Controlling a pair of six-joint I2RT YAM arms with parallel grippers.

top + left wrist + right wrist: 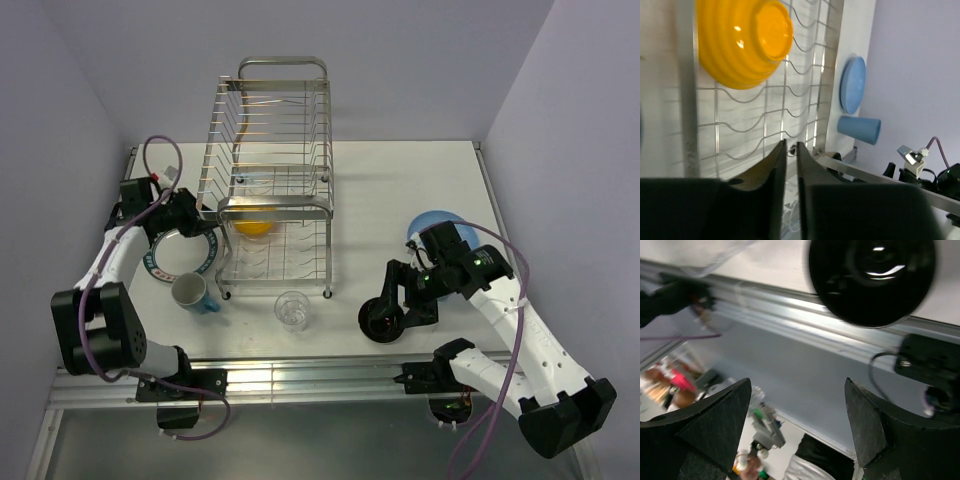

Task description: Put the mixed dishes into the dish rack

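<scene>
Top view: I see the tall silver wire dish rack [270, 120] mid-tabletop [400, 180], with my left arm stretched to its near corner and my right arm bent over a glossy black bowl [383, 320]. Left wrist: the left tool [791, 147] is parted by a mere slit and empty, below a ribbed yellow-orange bowl [742, 42] on the rack's wavy wires. Right wrist: the right tool [797, 390] gapes wide, holding nothing.

wire dish rack [270, 150] upright; yellow-orange bowl [252, 224] on lower tier. clear glass [292, 310] upright before rack. teal-and-white mug [192, 293], green-rimmed white plate [180, 258] left of rack; black bowl [384, 318], blue plate [432, 222] right.
</scene>
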